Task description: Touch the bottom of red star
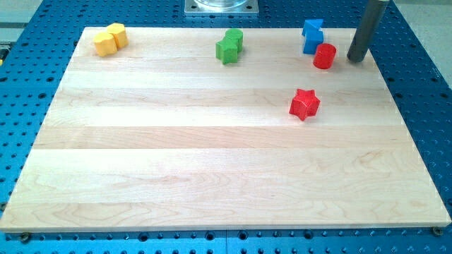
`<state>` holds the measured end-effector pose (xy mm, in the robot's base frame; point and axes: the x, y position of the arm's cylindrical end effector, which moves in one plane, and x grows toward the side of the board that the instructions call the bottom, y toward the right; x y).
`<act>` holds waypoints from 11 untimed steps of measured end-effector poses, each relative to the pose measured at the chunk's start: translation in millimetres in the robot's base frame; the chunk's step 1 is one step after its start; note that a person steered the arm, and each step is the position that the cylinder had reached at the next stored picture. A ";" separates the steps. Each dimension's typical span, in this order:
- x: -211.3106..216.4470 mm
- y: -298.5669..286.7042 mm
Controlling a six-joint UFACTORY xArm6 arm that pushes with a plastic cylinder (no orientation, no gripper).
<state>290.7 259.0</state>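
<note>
red star (304, 104) nearest, right of centre on the counter (176, 162). tip (357, 58) well above it at top right, just right of red cylinder (325, 56), apart. no gripper fitted.

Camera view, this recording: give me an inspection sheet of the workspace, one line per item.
Surface: pale wooden board on a blue perforated table.
Job's things: red star, right of centre, standing apart from the other blocks.
Clutter: red cylinder touching blue block near the view's top right; green block top centre; yellow blocks top left.
Grippers: none fitted; my tip rests just right of the red cylinder, above and right of the red star, not touching it.
Cables: nothing seen.
Surroundings: metal base plate at the view's top edge.
</note>
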 end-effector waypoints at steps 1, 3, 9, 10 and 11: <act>14.3 -14.5; 14.3 -41.7; 135.0 -97.5; 159.2 -125.8; 152.2 -147.0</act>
